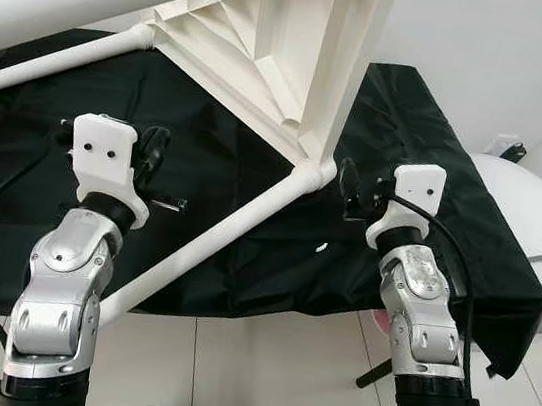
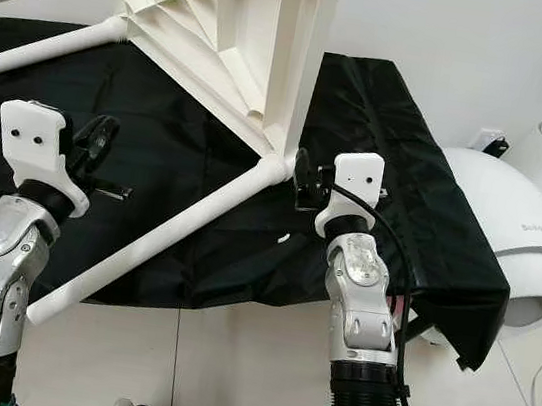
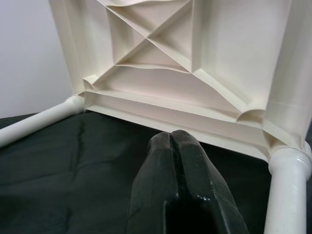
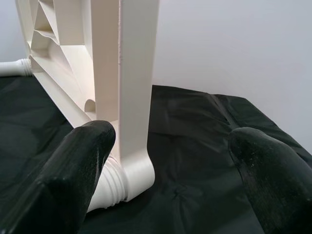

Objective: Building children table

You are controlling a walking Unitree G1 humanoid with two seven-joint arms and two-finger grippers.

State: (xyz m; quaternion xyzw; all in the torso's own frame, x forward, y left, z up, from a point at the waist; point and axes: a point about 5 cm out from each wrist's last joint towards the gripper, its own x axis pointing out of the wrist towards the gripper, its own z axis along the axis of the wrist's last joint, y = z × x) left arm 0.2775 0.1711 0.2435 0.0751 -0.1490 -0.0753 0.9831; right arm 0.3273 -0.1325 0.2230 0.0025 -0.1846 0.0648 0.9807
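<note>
A white plastic children's table (image 1: 262,50) lies tipped on its side on a black cloth (image 1: 412,132), ribbed underside facing me. One leg (image 1: 215,241) runs from the lower corner socket (image 1: 310,176) toward me and past the cloth's front edge. Another leg (image 1: 49,61) reaches out to the left. My right gripper (image 1: 349,189) hovers open just right of that socket; in the right wrist view the tabletop's edge (image 4: 129,73) stands ahead between the spread fingers (image 4: 87,161). My left gripper (image 1: 149,161) is shut and empty, left of the near leg, pointing at the underside (image 3: 161,63).
A white speck lies on the cloth near the right gripper. A white rounded appliance (image 1: 538,241) stands at the right. Tiled floor (image 1: 276,385) lies below the cloth's front edge.
</note>
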